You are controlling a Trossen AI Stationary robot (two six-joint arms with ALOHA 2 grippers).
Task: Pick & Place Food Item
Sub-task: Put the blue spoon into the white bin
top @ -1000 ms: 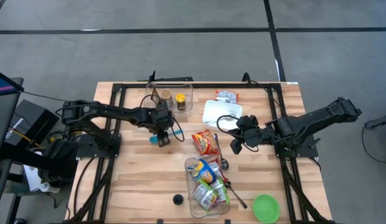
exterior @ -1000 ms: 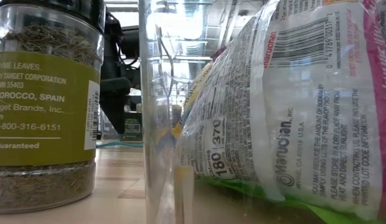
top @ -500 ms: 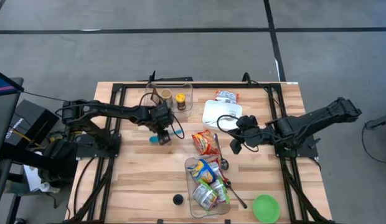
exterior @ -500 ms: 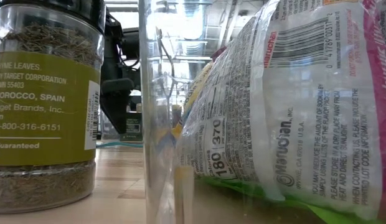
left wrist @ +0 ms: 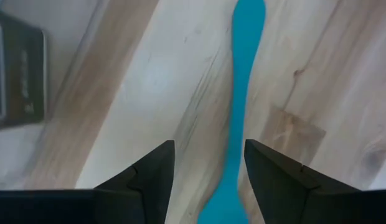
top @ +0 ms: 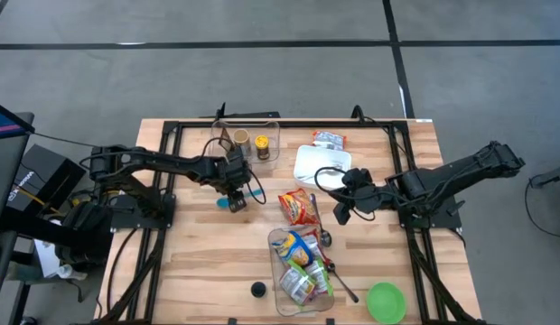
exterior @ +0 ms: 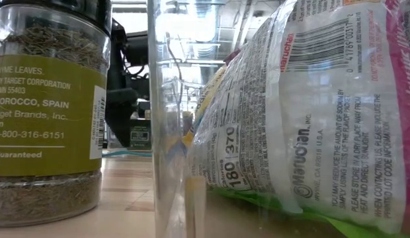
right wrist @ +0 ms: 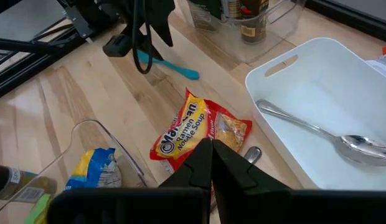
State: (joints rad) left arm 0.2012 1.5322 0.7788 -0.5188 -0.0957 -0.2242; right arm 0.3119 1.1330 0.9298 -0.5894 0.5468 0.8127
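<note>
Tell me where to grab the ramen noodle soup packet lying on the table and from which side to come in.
Likely best: come straight down on the ramen packet and pinch across its narrower width near the middle. It lies flat on the table between the white bin and the clear container, so a sideways approach looks crowded. The right gripper, shut beside it, is nearest.

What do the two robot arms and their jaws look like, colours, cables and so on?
Both arms are black and jointed. The left arm and the right arm each carry loose black cables along their links. The left gripper has dark, angular, wedge-shaped jaws with faceted edges; the right gripper has matching dark jaws.
</note>
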